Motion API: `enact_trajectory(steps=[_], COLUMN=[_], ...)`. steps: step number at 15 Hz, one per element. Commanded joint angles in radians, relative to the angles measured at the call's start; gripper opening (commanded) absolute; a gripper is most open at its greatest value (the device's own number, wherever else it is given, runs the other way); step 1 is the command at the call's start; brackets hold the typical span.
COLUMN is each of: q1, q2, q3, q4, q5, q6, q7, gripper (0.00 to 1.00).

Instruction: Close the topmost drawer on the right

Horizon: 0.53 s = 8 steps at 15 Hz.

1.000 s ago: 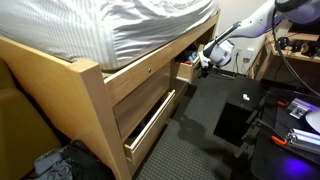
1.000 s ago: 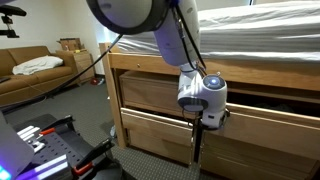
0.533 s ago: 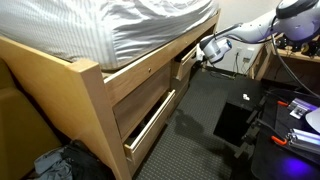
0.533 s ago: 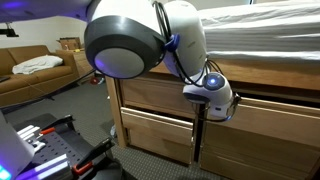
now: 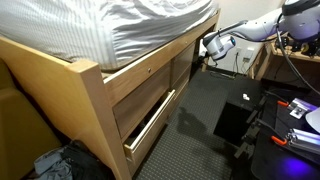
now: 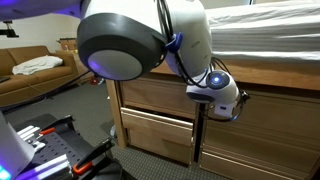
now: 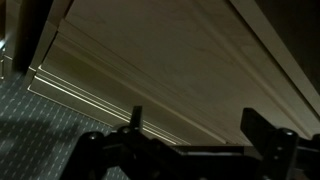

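In an exterior view the small light-wood drawer (image 5: 183, 66) sits at the top of the bed frame's far end, pushed in almost level with the frame. My gripper (image 5: 211, 47) is right against its front. In the wrist view the drawer's pale flat front panel (image 7: 170, 60) takes up much of the picture, very close. My gripper (image 7: 195, 125) is open, its dark fingers (image 7: 136, 120) wide apart with nothing between them. From the opposite side, my gripper (image 6: 226, 99) shows pressed up to the wooden frame under the mattress. The drawer's contents are hidden.
A longer, wider drawer (image 5: 150, 122) lower down stands pulled out over the dark carpet. A striped mattress (image 5: 120, 25) lies on top. A black flat box (image 5: 235, 118) lies on the floor, clothes (image 5: 55, 165) are piled near the bed's corner, and a couch (image 6: 30, 75) stands beyond.
The gripper has moved toward the bed frame with the small drawer ahead of it. The drawer stuck out a second ago and now sits nearly flush.
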Motion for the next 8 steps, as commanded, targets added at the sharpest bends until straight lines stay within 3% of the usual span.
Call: enact_trajectory(steps=[1, 3, 5, 6, 7, 8], q1=[0.049, 0.106, 0.137, 0.121, 0.020, -0.031], q2=[-0.118, -0.182, -0.216, -0.243, -0.277, -0.298], q3=[-0.176, -0.305, -0.377, -0.388, -0.341, -0.305], q4=[-0.071, -0.103, -0.118, -0.147, -0.221, -0.253], q5=[0.135, 0.217, 0.242, 0.236, 0.209, 0.202], q6=[-0.087, -0.160, -0.246, -0.288, -0.314, -0.343], q7=[0.034, 0.060, 0.091, 0.097, 0.050, 0.029], gripper=[1.00, 1.00, 1.00, 1.00, 1.00, 1.00])
